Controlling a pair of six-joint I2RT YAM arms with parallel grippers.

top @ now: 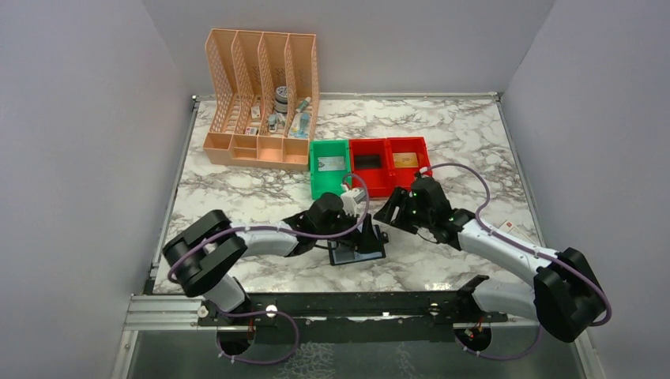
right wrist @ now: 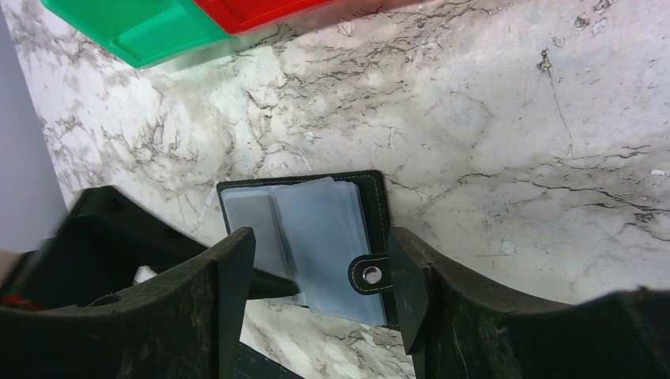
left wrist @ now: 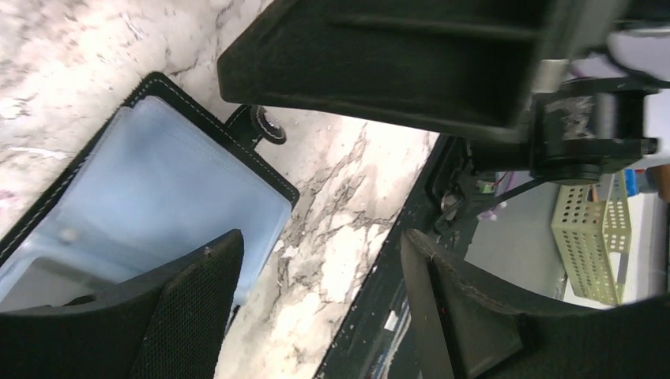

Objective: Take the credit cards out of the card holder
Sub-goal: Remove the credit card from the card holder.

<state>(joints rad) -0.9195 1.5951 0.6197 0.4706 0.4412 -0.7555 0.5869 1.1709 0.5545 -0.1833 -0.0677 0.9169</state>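
1. Card holder (top: 357,251) lies spread open on the tabletop (top: 442,126), close to the near edge between your two arms. Its grey-blue sleeves face up and the snap tab (right wrist: 367,274) sticks off one side.
2. Left claw (left wrist: 316,245): jaws spread, gripping nothing. One finger (left wrist: 190,316) sits over a sleeve and the other is over bare marble. That reads to me as a hover, not a pin-down, so the holder isn't being held in place.
3. Right claw (right wrist: 320,237): also spread and empty, hanging just above the holder with the sleeves framed between its fingers. I'd say you're lined up to pinch a card edge.
4. Sleeves are cloudy, so I can't tell whether any card is inside.
5. Farther back, a tan credit card (top: 404,160) lies in the right red bin (top: 427,162) and a pale credit card (top: 333,163) in the green bin (top: 314,170). Those bins look like your drop-off spots.
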